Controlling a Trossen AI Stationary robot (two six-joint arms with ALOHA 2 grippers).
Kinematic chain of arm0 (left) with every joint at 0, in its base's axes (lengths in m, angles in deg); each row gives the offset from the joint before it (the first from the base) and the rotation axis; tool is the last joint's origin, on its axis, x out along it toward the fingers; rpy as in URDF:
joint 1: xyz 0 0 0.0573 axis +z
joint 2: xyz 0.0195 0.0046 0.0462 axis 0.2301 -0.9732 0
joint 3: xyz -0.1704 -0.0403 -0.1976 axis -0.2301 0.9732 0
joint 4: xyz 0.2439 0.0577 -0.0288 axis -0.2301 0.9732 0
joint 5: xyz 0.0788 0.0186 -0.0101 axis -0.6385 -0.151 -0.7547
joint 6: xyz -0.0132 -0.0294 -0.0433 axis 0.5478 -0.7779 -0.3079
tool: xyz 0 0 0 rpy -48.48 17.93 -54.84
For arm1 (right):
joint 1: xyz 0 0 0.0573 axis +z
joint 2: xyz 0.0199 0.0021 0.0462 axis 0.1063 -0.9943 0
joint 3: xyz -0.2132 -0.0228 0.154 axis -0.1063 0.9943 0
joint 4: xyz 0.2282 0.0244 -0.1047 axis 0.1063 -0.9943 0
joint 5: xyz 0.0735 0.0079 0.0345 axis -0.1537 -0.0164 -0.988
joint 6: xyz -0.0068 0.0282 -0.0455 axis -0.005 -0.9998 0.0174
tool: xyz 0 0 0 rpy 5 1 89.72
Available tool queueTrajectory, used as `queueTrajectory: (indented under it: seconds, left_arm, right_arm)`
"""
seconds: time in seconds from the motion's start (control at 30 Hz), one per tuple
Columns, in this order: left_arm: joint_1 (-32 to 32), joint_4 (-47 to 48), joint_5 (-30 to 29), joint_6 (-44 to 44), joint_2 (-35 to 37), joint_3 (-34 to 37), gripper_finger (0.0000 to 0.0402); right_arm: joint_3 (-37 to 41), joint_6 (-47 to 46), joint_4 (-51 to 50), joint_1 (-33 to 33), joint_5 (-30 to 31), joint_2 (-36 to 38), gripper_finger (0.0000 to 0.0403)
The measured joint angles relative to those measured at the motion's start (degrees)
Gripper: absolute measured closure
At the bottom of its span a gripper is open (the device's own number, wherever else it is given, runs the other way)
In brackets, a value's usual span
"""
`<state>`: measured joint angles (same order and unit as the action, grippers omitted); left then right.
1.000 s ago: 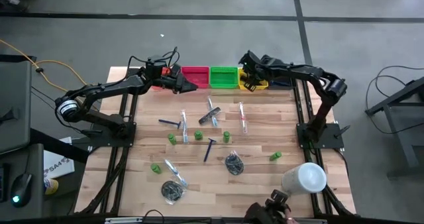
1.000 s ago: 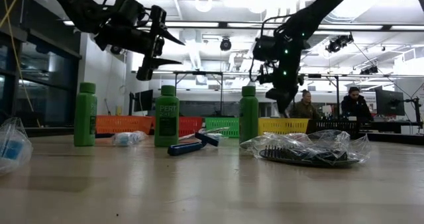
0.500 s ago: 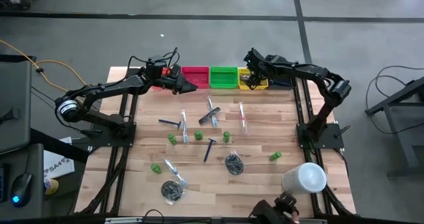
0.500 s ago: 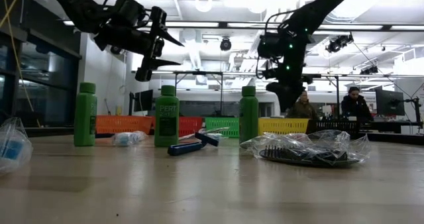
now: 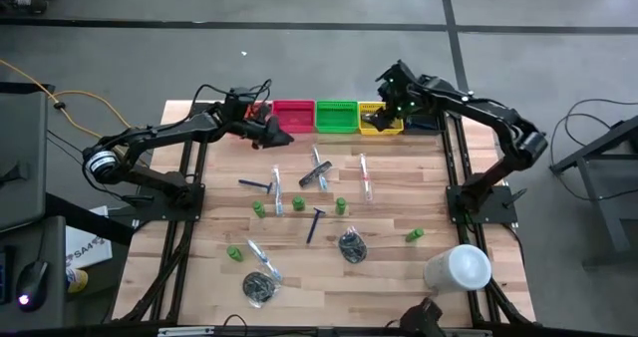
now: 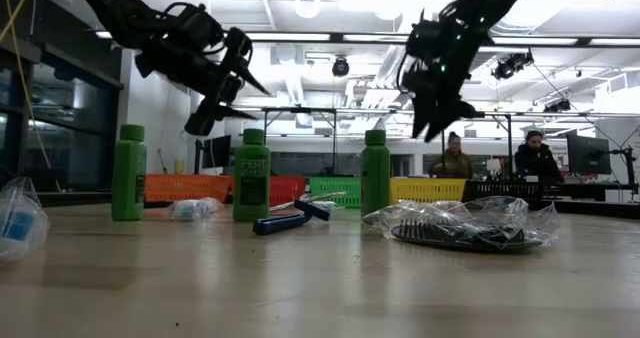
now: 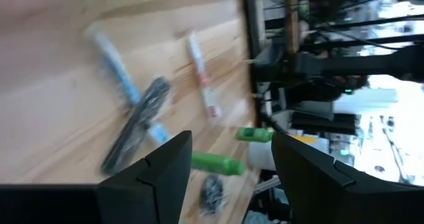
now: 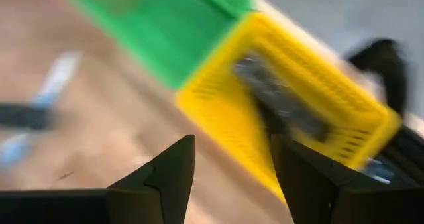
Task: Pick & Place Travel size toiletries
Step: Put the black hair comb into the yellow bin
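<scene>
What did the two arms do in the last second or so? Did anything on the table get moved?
The right end effector, which was down at the yellow bin, has risen above it with its fingers now apart and empty; a dark bundle lies in that bin. The left end effector drifted slightly toward the table's middle, open throughout. The green bottles, razors and toothbrushes stayed put.

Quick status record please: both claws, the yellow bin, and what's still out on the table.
right claw: open, empty, raised by the yellow bin
left claw: open, empty, raised near the red bin
yellow bin contents: dark bundle inside
on table: green bottles, razors, toothbrushes, bagged comb
white cylinder: near right table edge
</scene>
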<state>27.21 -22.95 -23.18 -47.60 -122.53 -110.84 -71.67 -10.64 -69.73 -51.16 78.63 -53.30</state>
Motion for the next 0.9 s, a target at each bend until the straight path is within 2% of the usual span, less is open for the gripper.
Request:
queueTrajectory:
  seconds: [0.2,0.27,0.47,0.77,0.9]
  left_arm:
    - [-0.02,2.48,0.07,0.6,-1.04,0.0,0.0192]
    - [-0.02,2.25,0.04,0.46,-1.89,-0.11,0.0192]
    - [-0.34,7.34,1.41,6.11,-7.14,-6.51,0.0192]
    - [-3.21,31.26,2.8,26.8,-22.29,-22.02,0.0192]
    - [-5.11,32.33,4.13,32.74,-27.58,-25.83,0.0192]
  right_arm:
    - [-0.02,3.13,2.43,0.06,-22.68,2.48,0.0211]
    - [-0.02,2.9,4.02,0.1,-26.38,2.48,0.0211]
    - [-0.02,2.09,3.56,0.04,-27.3,2.48,0.0211]
    - [-0.02,2.82,3.19,0.0,-28.29,2.48,0.0211]
    - [-0.02,3.7,3.28,-0.03,-28.07,2.48,0.0211]
